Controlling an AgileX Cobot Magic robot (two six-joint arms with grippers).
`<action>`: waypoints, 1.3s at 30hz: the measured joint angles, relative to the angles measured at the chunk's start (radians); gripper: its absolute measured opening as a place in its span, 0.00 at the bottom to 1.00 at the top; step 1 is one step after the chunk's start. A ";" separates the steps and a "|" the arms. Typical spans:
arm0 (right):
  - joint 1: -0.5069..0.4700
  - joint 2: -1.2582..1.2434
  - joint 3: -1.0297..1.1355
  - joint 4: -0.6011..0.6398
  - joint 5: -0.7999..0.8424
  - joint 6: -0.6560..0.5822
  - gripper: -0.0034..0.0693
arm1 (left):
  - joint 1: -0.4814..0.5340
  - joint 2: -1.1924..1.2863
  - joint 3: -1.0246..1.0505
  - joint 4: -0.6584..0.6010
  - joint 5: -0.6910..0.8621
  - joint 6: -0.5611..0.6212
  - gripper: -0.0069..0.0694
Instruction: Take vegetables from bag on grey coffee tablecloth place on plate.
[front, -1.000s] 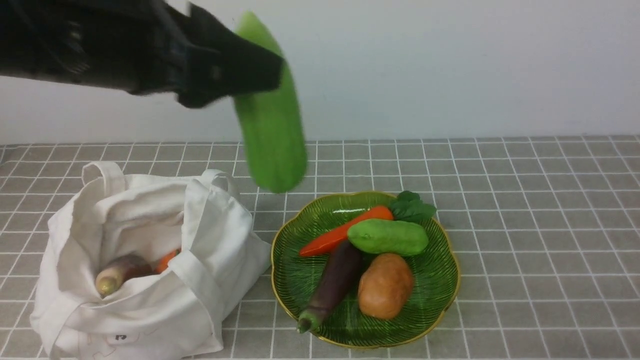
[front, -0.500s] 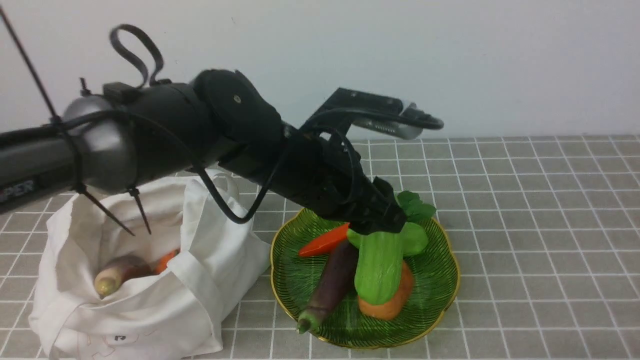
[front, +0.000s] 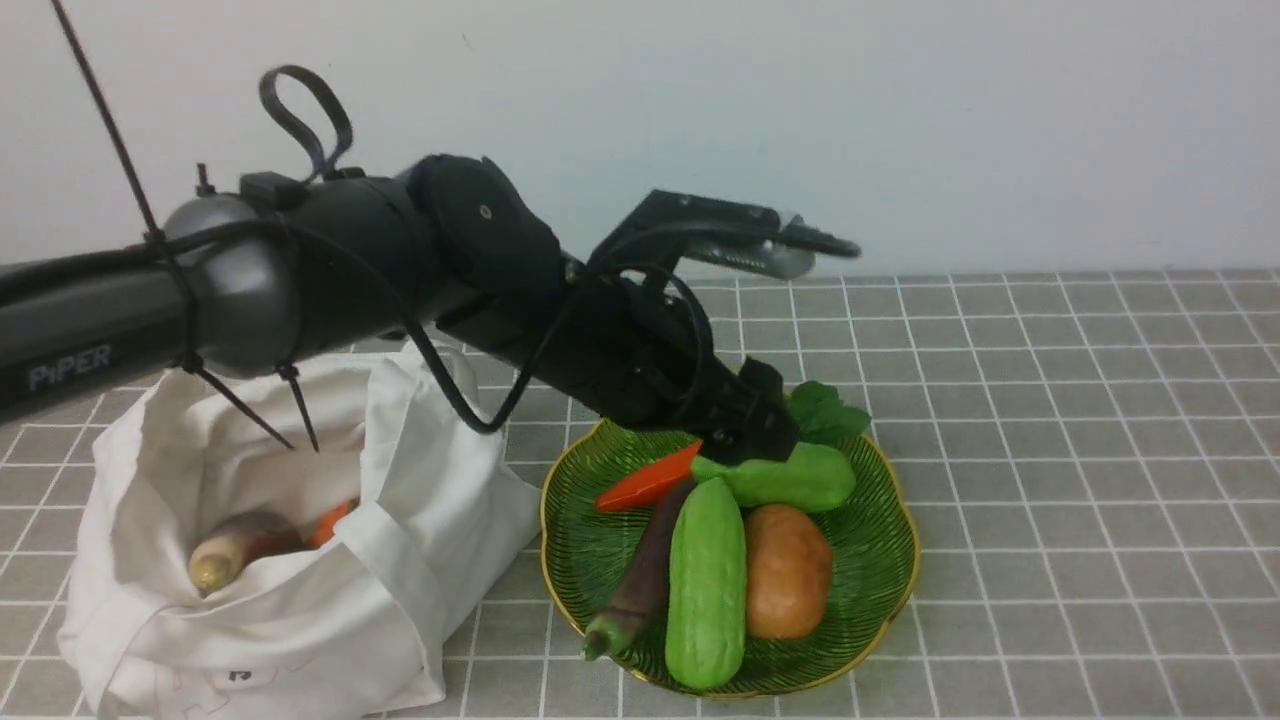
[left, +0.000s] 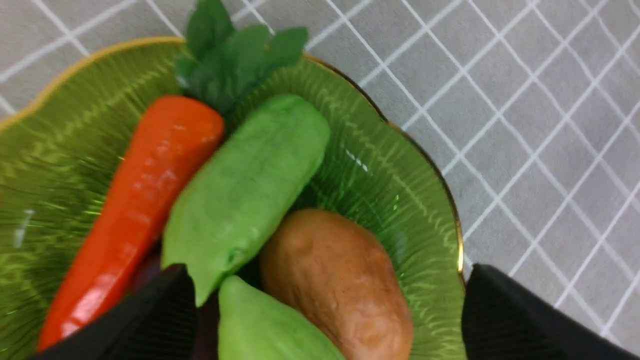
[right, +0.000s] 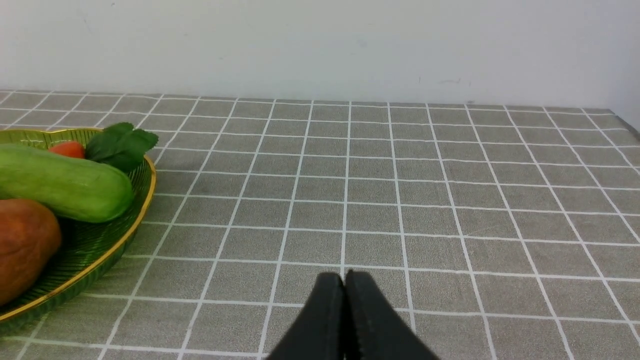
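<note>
- Since half a second ago the long pale green ridged toy gourd (front: 705, 585) has left the left pincer (left: 327, 277). It then hung upright over the potato; it now lies flat at the lower centre of the front view.
- Left pincer: jaws spread wide and empty, poised just above the far half of the plate. Its wrist view shows one finger on either side of the produce, gripping nothing.
- Right pincer (right: 344, 300): fingers pressed together, holding nothing, over bare cloth. It is absent from the front view.
- Round glossy green scalloped plate with gold rim (front: 870, 560), lower centre-right of the front view, carries five pieces. These are:
  - the gourd;
  - a dark purple toy aubergine (front: 640, 585) touching the gourd's left side;
  - a brown toy potato (front: 787, 570) touching its right side;
  - a shorter green toy gourd (front: 790, 478) behind;
  - an orange toy carrot with green leaves (front: 650, 480) behind.
- Soft white cloth tote bag (front: 400, 560), lower left, stands open just beside the plate on the grey-brown grid-lined tablecloth (front: 1050, 450) covering the bench.
- Remaining in the bag: a purple-and-cream root piece (front: 235, 550) and an orange piece (front: 330, 520) partly hidden behind it. Anything deeper cannot be seen.
- Assessment: the task is well advanced but incomplete. At least two pieces await transfer, and the plate is growing crowded.
</note>
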 joint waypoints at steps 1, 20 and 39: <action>0.000 0.000 0.000 0.000 0.000 0.000 0.02 | 0.016 -0.025 -0.017 0.014 0.023 -0.017 0.86; 0.000 0.000 0.000 0.000 0.000 0.000 0.02 | 0.141 -0.839 0.208 0.706 0.119 -0.495 0.08; 0.000 0.000 0.000 0.000 0.000 0.000 0.02 | 0.141 -1.401 0.786 0.631 -0.025 -0.668 0.08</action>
